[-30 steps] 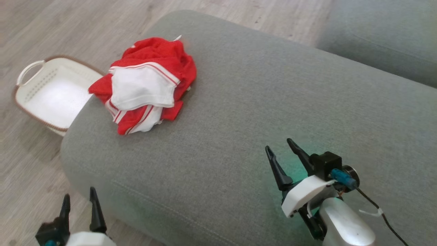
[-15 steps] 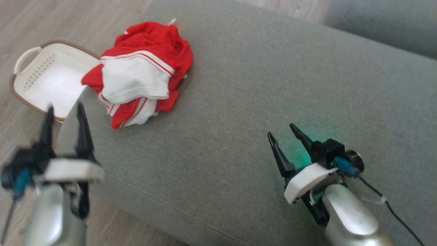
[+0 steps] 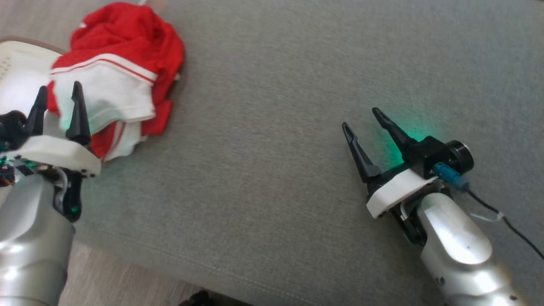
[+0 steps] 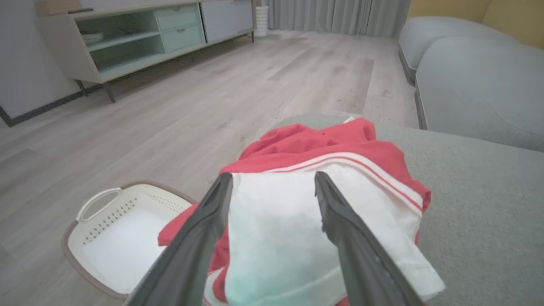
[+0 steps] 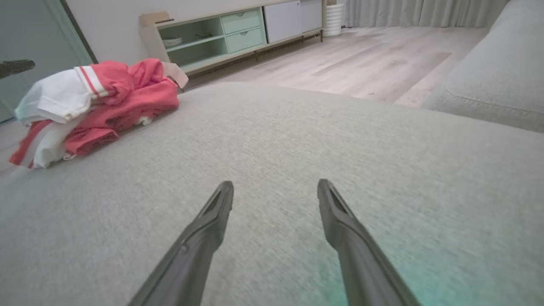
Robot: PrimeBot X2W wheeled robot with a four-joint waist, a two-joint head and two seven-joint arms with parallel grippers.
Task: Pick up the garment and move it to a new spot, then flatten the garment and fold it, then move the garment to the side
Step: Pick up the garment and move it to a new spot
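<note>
I am looking down from the head camera at a wide grey cushion [image 3: 272, 85] that I am working over. The garment [image 3: 114, 80] is a crumpled red heap with a white panel and thin red-and-white stripes. It lies on the far left part of the cushion, close to its edge. Just past that edge, a pale plastic basket [image 3: 17, 63] with a brown rim sits on the wood floor [image 4: 212, 85].

My left gripper [image 3: 60, 86] is at the near side of the heap, its two dark fingers pointing up the view. The jaws are spread wide apart and hold nothing. From the left wrist camera, the left finger is at the white panel's left edge and the right one is over its middle. I cannot tell if the tips touch the cloth. A faint green tint falls on the white fabric there.

My right gripper [image 3: 360, 117] is well apart from the garment, out over bare cushion on the right. Its jaws are also wide apart and empty, and a green glow shows on the fabric by its fingertips. A dark cable [image 3: 501, 216] trails from its wrist.

The wrist cameras also show a low sideboard [image 4: 127, 42] with pale green drawers against the far wall. A second grey cushion [image 4: 476, 85] is on the right.
</note>
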